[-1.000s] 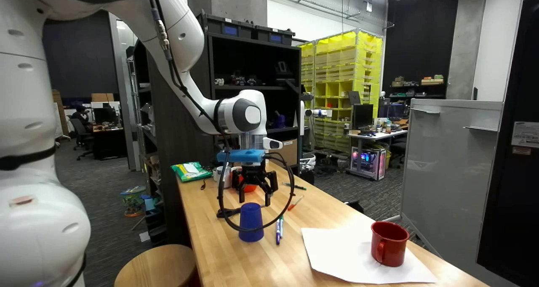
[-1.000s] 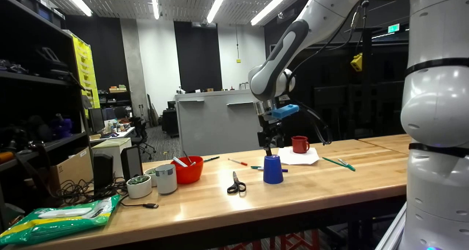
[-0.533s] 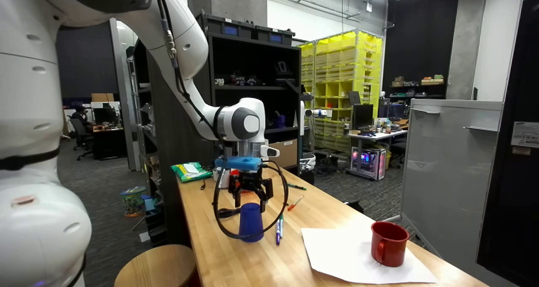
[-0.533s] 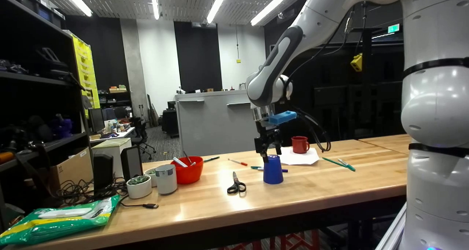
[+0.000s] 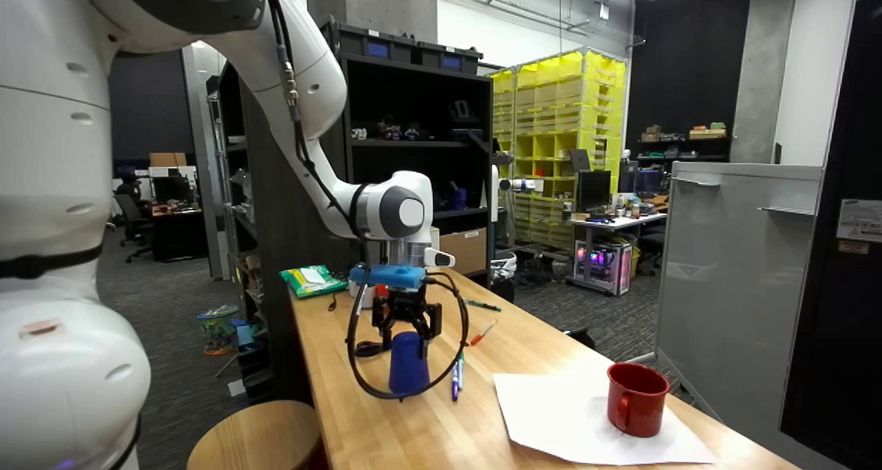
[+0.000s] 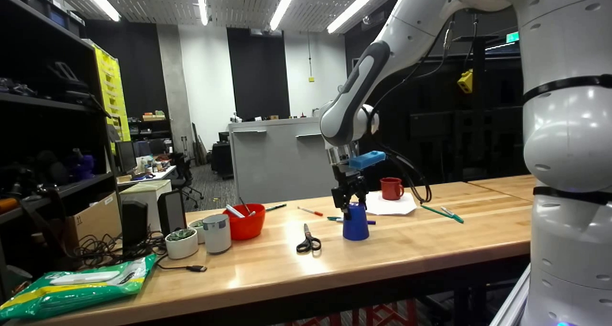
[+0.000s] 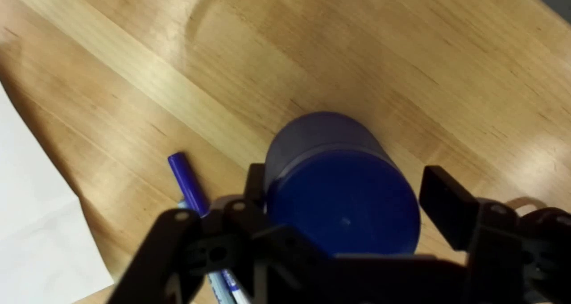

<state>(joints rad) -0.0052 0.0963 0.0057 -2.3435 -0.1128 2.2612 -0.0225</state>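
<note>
Upside-down blue cup (image 7: 342, 197) on table (image 6: 267, 264)

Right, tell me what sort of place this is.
Likely a robotics lab or workshop: a white robot arm extends over a wooden workbench, with a tall yellow storage rack in the background.

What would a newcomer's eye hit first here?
Probably the big white Panda arm reaching over the wooden table, its end effector open and straddling an upside-down blue cup. Next, likely the red enamel-style mug standing on the white paper. In the background of both exterior views, the bright yellow storage rack also stands out.
</note>
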